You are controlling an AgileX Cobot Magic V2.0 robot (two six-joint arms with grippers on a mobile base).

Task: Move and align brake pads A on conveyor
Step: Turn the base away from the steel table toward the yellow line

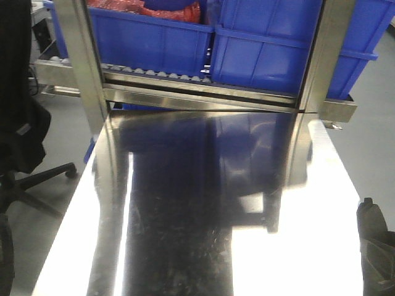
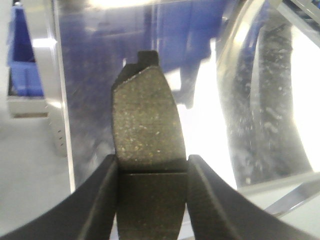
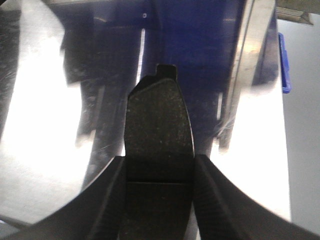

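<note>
Blue bins (image 1: 148, 40) on the rack (image 1: 160, 75), red stuff (image 1: 170, 11) in the left one. Shiny steel table (image 1: 308, 246) below, grey floor (image 1: 370, 117) around. The left gripper (image 2: 152, 167) clamps a pad (image 2: 147, 120) over the table; the right gripper (image 3: 159, 162) clamps a second pad (image 3: 157, 120).

You have nothing to read here: no text, label, brand, number or sign is legible in any view. The pads (image 2: 147, 125) show only speckled grain on their faces, and the blue bins (image 1: 154, 40) have plain walls where you can see them.
</note>
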